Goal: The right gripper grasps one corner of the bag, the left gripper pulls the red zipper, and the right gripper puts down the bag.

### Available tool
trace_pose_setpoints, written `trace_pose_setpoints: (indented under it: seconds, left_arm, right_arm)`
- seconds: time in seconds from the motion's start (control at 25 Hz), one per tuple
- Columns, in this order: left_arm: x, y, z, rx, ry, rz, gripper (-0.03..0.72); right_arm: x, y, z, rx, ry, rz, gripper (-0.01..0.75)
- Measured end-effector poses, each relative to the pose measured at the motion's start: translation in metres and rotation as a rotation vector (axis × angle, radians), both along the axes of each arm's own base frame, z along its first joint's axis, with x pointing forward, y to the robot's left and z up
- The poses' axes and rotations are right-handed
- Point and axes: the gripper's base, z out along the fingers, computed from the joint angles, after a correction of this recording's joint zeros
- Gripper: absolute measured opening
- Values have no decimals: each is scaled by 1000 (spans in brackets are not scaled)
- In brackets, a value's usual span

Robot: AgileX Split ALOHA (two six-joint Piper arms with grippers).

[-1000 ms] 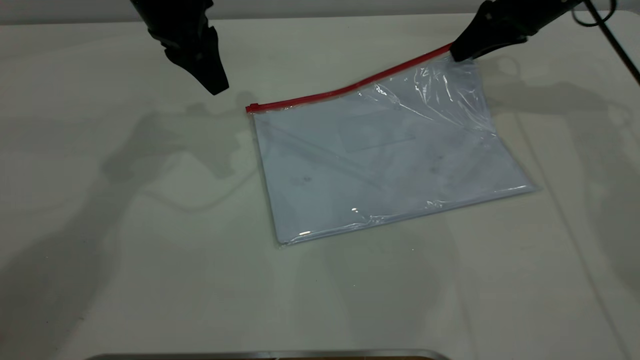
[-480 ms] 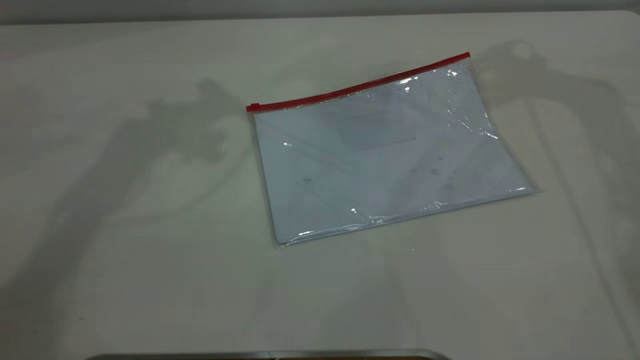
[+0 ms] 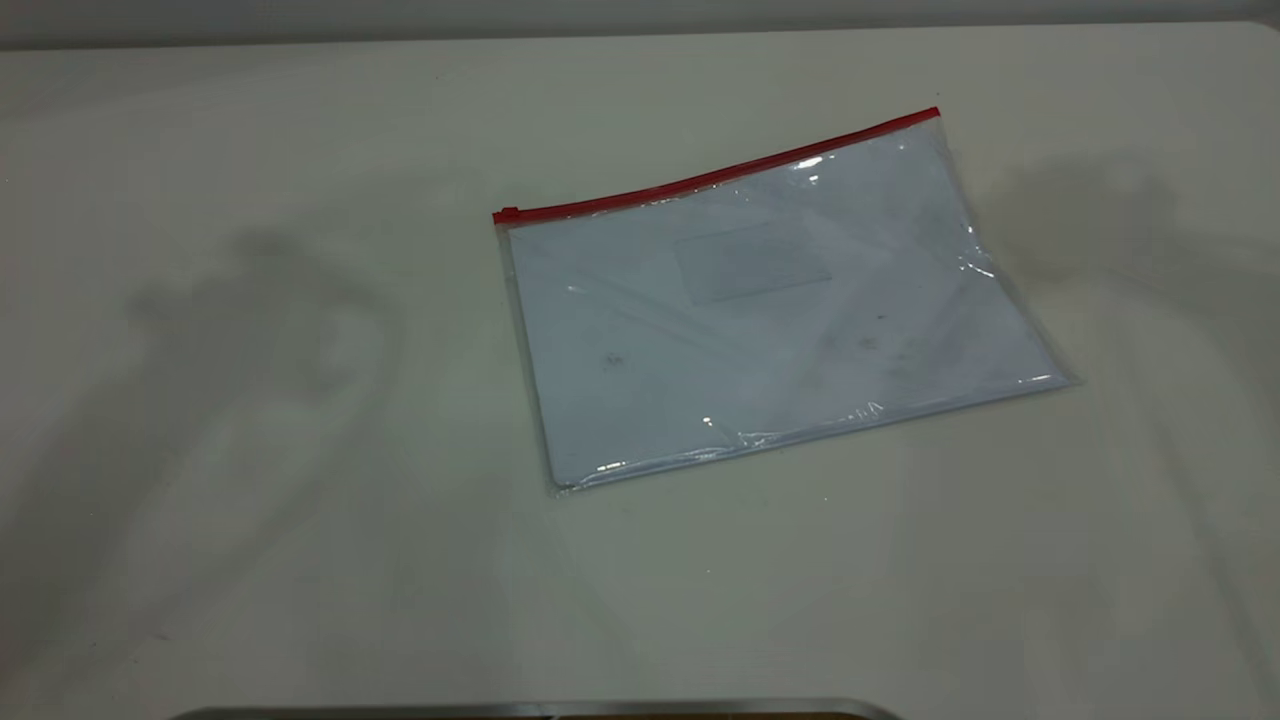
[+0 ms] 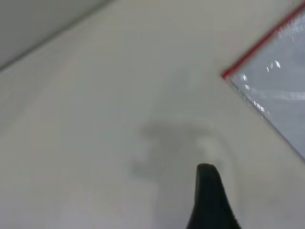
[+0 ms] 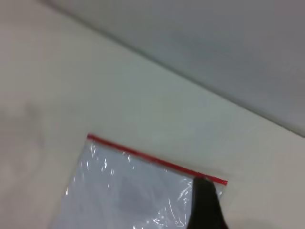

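Lying flat on the pale table [image 3: 300, 450], a little right of centre in the exterior view and turned at a slant: the bag [image 3: 770, 320], clear, with white paper showing through and a small card pocket [image 3: 752, 262] near its far edge. Running along that far long edge, the red zipper [image 3: 715, 178], with its slider tab [image 3: 505, 215] sitting at the left end. Catching glints of light along the near edge and the right side. Resting free, with nothing touching it in the exterior view, and only soft arm shadows falling on the table to either side. Showing only as a dark tip in the left wrist view, the left gripper [image 4: 212, 200], hanging over bare table apart from the bag's red-edged corner; whether open or closed, impossible to tell. Appearing likewise in the right wrist view, the right gripper [image 5: 206, 205], its tip overlapping the bag's corner at the zipper's end; grip state unreadable there too.
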Motion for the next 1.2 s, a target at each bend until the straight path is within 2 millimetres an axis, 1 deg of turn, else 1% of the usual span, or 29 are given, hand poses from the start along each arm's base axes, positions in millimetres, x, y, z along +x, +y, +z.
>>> trace_pose_setpoints:
  seconds: [0.12,0.24,0.32,0.36,0.4,0.48,0.52,0.56,0.64,0.68,0.72,0.8,0.84,0.88,1.0,1.12,1.2]
  left_arm:
    - [-20,6,21,-54,-54,68,551]
    - [-44,12,37,-97,-98,109,551]
    - [-64,18,42,-109,-116,119,551]
    - [-75,21,44,-114,-124,122,551]
    - [-88,24,46,-123,-134,128,551]
    - [-110,30,39,-133,-123,147,551]
    - [-123,34,34,-136,-116,154,551]
    - [-137,37,30,-140,-117,159,551]
    - [-160,44,13,-139,-92,171,551]
    - [-174,47,7,-142,-94,174,551]
    - [-185,50,-4,-137,-78,176,551]
    - [-210,57,-23,-136,-72,177,551]
    - [-222,60,-30,-140,-81,176,551]
    - [-231,62,-40,-137,-75,176,551]
    - [-257,70,-65,-142,-87,176,550]
    - [-274,74,-89,-141,-84,176,550]
    - [-282,75,-105,-146,-69,173,550]
  right_arm:
    - [-26,-2,22,25,-17,-76,553]
    - [-62,-2,33,25,-22,-96,552]
    - [-93,-1,33,23,-15,-96,552]
    - [-106,0,29,21,0,-95,552]
    - [-124,1,29,20,-5,-93,552]
    - [-158,2,19,21,8,-91,552]
    - [-171,3,11,23,25,-88,552]
    - [-188,4,7,27,21,-86,552]
    - [-217,6,-10,40,42,-80,552]
    - [-232,7,-15,46,34,-76,552]
    - [-247,8,-24,45,33,-73,552]
    - [-269,9,-41,42,34,-68,552]
    - [-281,10,-47,43,21,-67,552]
    - [-291,10,-54,43,18,-67,552]
    - [-312,11,-76,41,16,-66,552]
    - [-326,11,-97,41,26,-66,552]
    - [-332,12,-110,41,38,-66,552]
